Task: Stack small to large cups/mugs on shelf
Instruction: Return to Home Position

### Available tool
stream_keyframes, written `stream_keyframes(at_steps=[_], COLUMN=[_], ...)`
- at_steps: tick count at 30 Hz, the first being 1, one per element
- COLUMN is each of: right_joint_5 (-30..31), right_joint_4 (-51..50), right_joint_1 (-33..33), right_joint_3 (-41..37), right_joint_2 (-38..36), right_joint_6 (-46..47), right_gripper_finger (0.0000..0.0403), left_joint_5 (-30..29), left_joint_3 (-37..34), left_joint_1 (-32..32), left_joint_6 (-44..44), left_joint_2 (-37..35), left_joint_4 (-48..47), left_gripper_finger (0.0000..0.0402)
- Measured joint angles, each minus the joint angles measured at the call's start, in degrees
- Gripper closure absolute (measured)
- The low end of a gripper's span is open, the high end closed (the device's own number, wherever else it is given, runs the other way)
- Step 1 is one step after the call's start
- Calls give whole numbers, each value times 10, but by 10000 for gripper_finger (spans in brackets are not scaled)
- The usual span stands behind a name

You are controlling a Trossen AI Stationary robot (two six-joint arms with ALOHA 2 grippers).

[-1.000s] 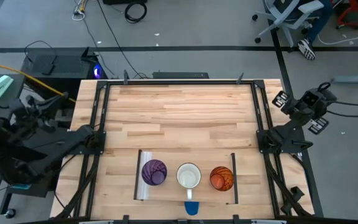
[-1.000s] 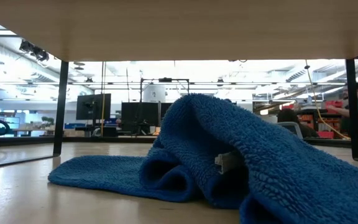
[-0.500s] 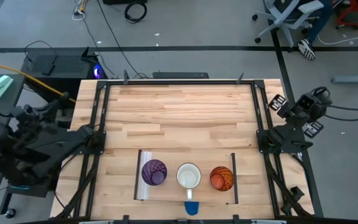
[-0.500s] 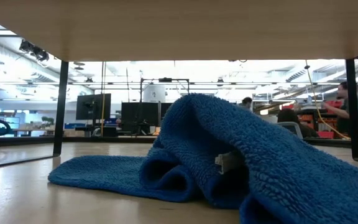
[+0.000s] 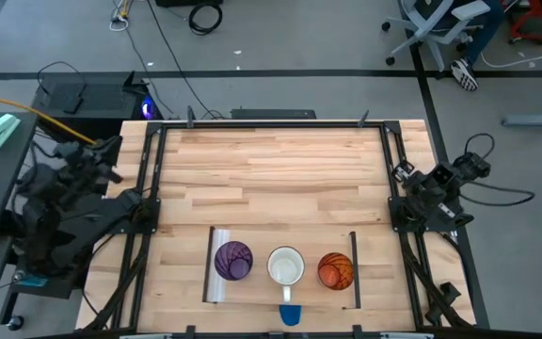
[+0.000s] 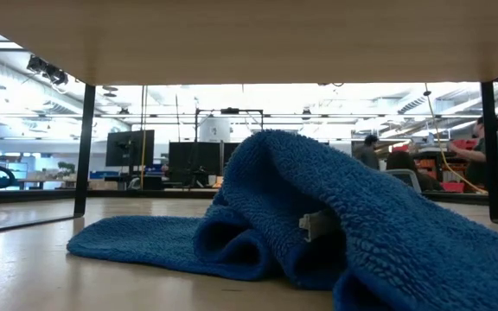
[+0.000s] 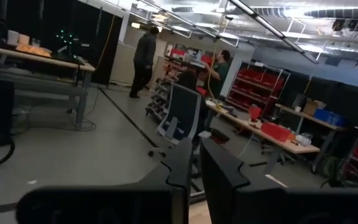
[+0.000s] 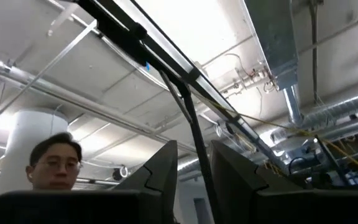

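Cups stand in a row on the shelf (image 5: 280, 237), which lies on the desk (image 5: 271, 169) near its front edge. From the shelf's metal strip toward its dark rail I see the purple tumbler (image 5: 232, 261), the white mug (image 5: 286, 266) and the orange tumbler (image 5: 336, 270). All three are upright, mouths up, set side by side with small gaps between them, none inside another. The mug's handle points toward the desk's front edge.

Neither arm is over the shelf. My left arm (image 5: 64, 188) is folded outside the desk's left edge, and its left claw (image 7: 194, 146) points out into the room, fingers all but pressed together and empty. My right arm (image 5: 436, 193) sits at the desk's right edge. Its right claw (image 8: 193, 146) is tipped up at the ceiling, fingers a narrow gap apart, pinching nothing.

From the low camera I get a crumpled blue towel (image 6: 318, 216) with the room beyond.
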Motion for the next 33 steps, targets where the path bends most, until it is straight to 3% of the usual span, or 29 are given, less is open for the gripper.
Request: stream_keyframes(at_steps=[6,13,23,33], right_joint_5=[17,14,-42,-60], right_joint_4=[44,31,-16,-90], right_joint_1=[-38,-128,-273,-366], right_joint_3=[-46,-50,-50,-50], right_joint_2=[0,0,1,2], right_joint_6=[0,17,28,116], right_gripper_finger=[300,300,300,300], left_joint_5=[16,45,70,70], left_joint_3=[-83,-156,-254,-387], left_joint_1=[-9,-10,-10,-10], left_joint_6=[-18,-40,-65,-62], left_joint_2=[0,0,0,0], left_joint_4=[71,133,228,451], left_gripper_finger=[363,372,361,371])
